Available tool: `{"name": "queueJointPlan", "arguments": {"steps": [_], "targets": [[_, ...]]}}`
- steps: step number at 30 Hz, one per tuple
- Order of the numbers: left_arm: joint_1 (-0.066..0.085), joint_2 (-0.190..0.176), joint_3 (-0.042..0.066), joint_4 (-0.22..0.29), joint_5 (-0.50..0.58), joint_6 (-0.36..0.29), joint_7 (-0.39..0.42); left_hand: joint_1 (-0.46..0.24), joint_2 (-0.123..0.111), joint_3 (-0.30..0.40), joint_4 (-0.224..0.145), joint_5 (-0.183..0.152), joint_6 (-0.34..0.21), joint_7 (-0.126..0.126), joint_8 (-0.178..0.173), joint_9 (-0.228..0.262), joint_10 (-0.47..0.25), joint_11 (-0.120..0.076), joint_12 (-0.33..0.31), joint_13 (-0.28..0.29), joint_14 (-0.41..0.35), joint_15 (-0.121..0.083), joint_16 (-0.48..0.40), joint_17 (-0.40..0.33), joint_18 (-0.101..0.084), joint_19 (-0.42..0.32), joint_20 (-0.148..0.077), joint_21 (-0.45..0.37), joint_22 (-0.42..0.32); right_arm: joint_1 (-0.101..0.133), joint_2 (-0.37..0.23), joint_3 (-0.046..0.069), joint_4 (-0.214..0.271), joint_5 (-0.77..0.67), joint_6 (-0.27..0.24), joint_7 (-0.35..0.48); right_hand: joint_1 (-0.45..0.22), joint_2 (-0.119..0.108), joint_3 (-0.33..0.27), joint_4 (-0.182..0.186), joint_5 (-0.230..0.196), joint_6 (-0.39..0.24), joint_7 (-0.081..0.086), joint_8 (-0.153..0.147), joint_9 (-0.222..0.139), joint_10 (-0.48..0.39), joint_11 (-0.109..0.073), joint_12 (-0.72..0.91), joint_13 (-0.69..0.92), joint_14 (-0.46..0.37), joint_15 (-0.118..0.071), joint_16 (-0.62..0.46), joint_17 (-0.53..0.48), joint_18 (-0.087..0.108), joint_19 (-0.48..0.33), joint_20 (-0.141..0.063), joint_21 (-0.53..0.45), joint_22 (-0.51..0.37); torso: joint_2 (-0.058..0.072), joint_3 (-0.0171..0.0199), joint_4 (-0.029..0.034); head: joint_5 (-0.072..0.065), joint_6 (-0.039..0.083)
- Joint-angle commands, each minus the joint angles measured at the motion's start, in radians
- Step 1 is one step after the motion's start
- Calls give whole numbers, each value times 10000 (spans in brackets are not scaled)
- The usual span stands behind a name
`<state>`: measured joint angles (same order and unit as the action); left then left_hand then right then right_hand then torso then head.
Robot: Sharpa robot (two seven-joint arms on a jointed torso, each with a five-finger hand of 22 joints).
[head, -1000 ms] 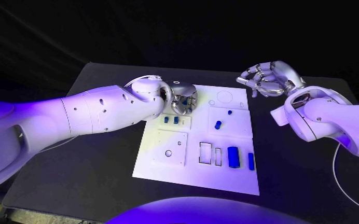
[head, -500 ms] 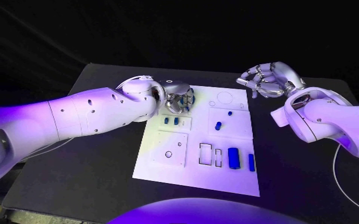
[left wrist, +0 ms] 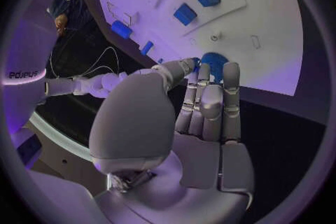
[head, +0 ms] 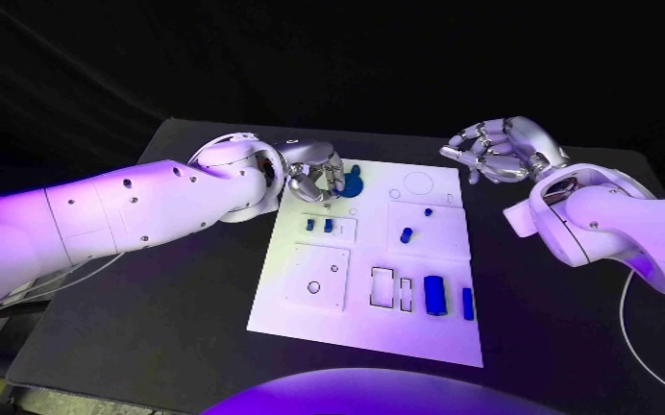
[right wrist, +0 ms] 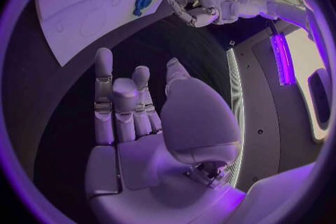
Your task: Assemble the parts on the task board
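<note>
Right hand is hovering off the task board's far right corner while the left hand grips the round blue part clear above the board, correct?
Not quite. The head view shows the left hand beside the round blue part, which lies on the task board. The right hand does hover there.

The left hand (head: 313,170) hid part of the round blue part (head: 352,183); whether they touched was unclear.
</note>
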<state>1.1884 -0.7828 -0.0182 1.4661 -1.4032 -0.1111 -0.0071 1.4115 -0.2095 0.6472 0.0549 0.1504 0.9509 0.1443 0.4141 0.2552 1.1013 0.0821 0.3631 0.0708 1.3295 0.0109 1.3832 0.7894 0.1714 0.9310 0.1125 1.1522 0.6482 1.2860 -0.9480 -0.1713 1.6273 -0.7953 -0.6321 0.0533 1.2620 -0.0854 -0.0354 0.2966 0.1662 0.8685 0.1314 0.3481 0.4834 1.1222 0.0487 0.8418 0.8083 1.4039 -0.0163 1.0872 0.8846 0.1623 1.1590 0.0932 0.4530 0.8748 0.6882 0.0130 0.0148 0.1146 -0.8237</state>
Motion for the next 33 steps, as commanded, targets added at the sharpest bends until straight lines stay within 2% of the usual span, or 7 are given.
{"name": "queueJointPlan", "arguments": {"steps": [1,11,18,21,26,33], "targets": [[2,-98,3,14,301,228,-24,-89,-15,-51,11,-13,75,12,-38,14,85,-7,-30,11,43,7,20,-9,109,24,-8,57,8,-8,4,1,-4,-81,68,105,-15,70,-49,-27,-25,-41,-3,68,1,-51,23,14,-12,-29,-22,-31,9,200,35,-2,-35,-9,12,-2,-1,25,2],[-23,-216,-68,-226,-51,536,-52,-117,-34,-67,7,-18,89,5,-52,20,118,-12,-75,14,25,5,2,-71,114,-4,-7,38,-24,-19,6,1,-10,-79,72,108,-15,70,-49,-27,-25,-41,-3,68,1,-51,23,14,-12,-29,-22,-31,9,200,35,-2,-35,-9,26,-19,-22,42,5],[-41,-169,-93,-386,-75,684,-26,-132,-43,-76,6,-23,93,2,-61,23,134,-14,-99,16,16,4,-6,-95,117,-20,-7,27,-40,-28,14,1,-4,-78,70,119,-12,77,-54,-28,-26,-47,-3,77,-1,-54,23,13,-28,-30,-22,-53,-4,201,43,-2,-47,-15,32,-2,-17,53,1],[-94,-122,-103,-454,-41,706,-8,-132,-43,-76,6,-23,93,2,-61,23,134,-14,-99,16,16,4,-6,-95,117,-20,-7,27,-40,-29,17,1,0,-78,70,122,-12,77,-54,-28,-26,-47,-3,77,-1,-54,23,13,-28,-30,-22,-53,-4,201,43,-2,-47,-15,38,-9,-23,41,-8],[-192,-72,-108,-509,32,715,12,-136,-42,-77,6,-25,94,1,-65,23,139,-14,-109,17,15,4,-6,-92,116,-20,-7,27,-38,-31,5,1,15,-78,65,126,-12,77,-54,-28,-26,-47,-3,77,-1,-54,23,13,-28,-30,-22,-53,-4,201,43,-2,-47,-15,36,3,-28,46,-16],[-236,-6,-110,-534,69,743,21,-136,-42,-77,6,-25,94,1,-65,23,139,-14,-109,17,15,4,-6,-92,116,-20,-7,27,-38,-31,1,1,22,-78,66,123,-12,77,-54,-28,-26,-47,-3,77,-1,-54,23,13,-28,-30,-22,-53,-4,201,43,-2,-47,-15,29,1,-22,26,-33]]}}
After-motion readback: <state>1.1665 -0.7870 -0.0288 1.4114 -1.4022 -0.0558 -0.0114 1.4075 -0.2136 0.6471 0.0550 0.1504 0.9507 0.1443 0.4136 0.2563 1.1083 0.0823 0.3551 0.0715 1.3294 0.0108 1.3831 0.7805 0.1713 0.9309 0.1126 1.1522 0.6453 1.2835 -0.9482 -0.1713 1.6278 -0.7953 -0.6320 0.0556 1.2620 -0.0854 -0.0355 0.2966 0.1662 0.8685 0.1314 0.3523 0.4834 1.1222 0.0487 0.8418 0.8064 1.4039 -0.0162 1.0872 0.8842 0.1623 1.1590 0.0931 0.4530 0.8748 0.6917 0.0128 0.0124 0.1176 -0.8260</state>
